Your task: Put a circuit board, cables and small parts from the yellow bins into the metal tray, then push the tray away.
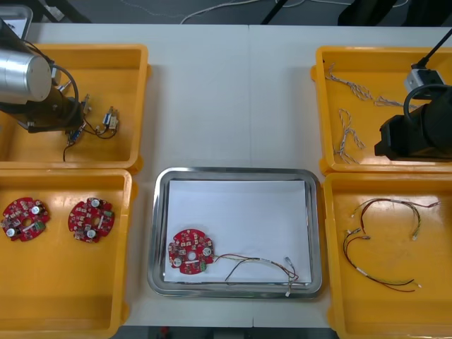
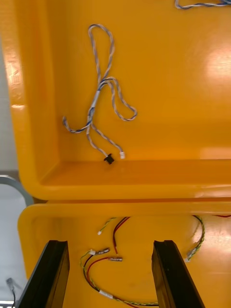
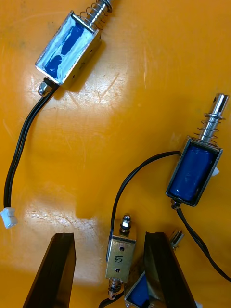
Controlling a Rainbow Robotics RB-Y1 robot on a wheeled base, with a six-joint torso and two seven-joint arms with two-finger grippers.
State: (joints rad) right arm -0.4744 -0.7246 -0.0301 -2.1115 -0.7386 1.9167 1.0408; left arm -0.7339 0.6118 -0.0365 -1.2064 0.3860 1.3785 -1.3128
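In the far left yellow bin, the open left gripper straddles a small metal part; the right gripper, also open, hovers above the right bins.

A red circuit board and red-and-yellow cable lie flat in the white-lined metal tray.

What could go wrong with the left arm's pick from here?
1. The open left gripper straddles the small metal part marked 5, but another small part lies right beside it, near one finger; closing might catch both.
2. Black leads from neighbouring parts run close by, so a lift could drag an extra part along.
The right gripper is moving, open, over the right bins.
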